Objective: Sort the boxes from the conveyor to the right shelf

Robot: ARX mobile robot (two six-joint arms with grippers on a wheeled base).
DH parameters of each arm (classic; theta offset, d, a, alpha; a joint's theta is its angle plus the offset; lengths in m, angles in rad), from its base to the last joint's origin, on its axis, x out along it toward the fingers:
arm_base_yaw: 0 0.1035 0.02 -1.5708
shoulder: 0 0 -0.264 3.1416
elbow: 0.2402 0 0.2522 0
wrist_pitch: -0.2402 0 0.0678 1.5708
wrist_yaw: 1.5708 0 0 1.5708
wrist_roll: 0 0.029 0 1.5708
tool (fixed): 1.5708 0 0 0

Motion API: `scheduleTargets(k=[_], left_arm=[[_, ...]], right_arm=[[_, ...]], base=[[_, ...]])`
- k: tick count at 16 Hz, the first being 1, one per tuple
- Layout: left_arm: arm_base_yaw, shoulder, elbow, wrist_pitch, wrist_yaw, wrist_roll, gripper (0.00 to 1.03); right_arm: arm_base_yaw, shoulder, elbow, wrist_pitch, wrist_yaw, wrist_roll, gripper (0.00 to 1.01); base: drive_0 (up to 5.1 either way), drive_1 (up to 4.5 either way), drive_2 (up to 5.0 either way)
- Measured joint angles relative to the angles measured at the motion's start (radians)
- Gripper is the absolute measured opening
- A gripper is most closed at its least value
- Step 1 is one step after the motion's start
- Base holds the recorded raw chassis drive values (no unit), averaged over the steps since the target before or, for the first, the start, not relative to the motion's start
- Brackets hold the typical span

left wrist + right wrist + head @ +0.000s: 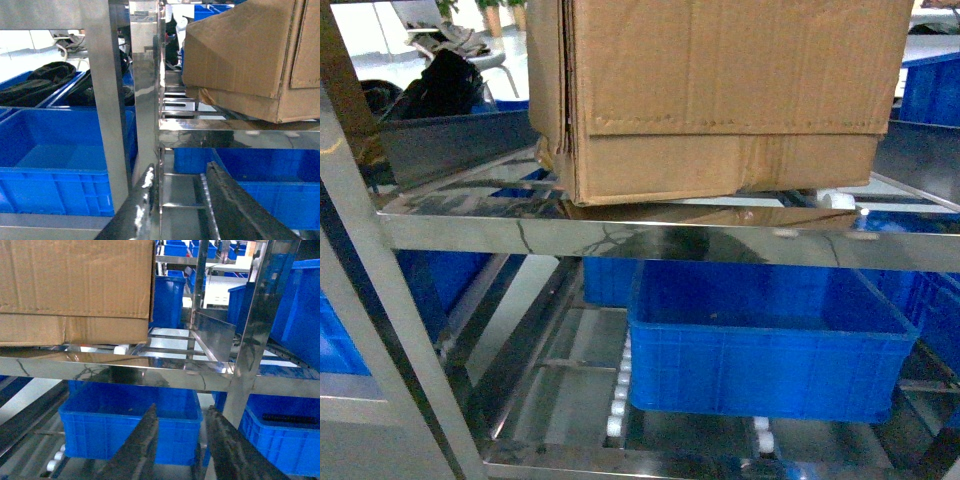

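So the big brown cardboard box (720, 95) is sitting on the shiny steel shelf (660, 240), up on the upper tier. In the head view it fills most of the top of the picture, with its bottom front edge resting just behind the mirror-like front rail. There's a perforated line running across its face near the bottom, and the lower left corner looks a bit crumpled. A small white roller (837, 200) peeks out right beside the box's lower right corner.

Under that tier sits a blue plastic bin (770, 350) on the lower rails, with more white rollers (618, 400) just beside its left front corner. More blue bins show behind and off to both sides.

Left gripper (177, 200) — fingers only slightly apart, nothing between them, hanging in front of the shelf's grey upright (107, 100), below the level of the box (250, 55). From that wrist view the box is up and to the right.

Right gripper (180, 440) is the same deal — fingers only slightly apart and holding nothing, low in front of the shelf, with the box (75, 285) up at the top left and the same blue bin (130, 425) straight ahead under the tier.
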Motion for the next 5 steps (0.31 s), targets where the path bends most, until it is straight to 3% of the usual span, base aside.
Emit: scheduleTargets(k=[2,5], left_arm=[[0.0,0.0,0.0,0.0,0.0,0.0,0.59],[0.0,0.0,0.0,0.0,0.0,0.0,0.86]], right_arm=[[0.0,0.0,0.0,0.0,0.0,0.0,0.57],[0.0,0.0,0.0,0.0,0.0,0.0,0.84]], base=[[0.0,0.0,0.0],[0.0,0.0,0.0]])
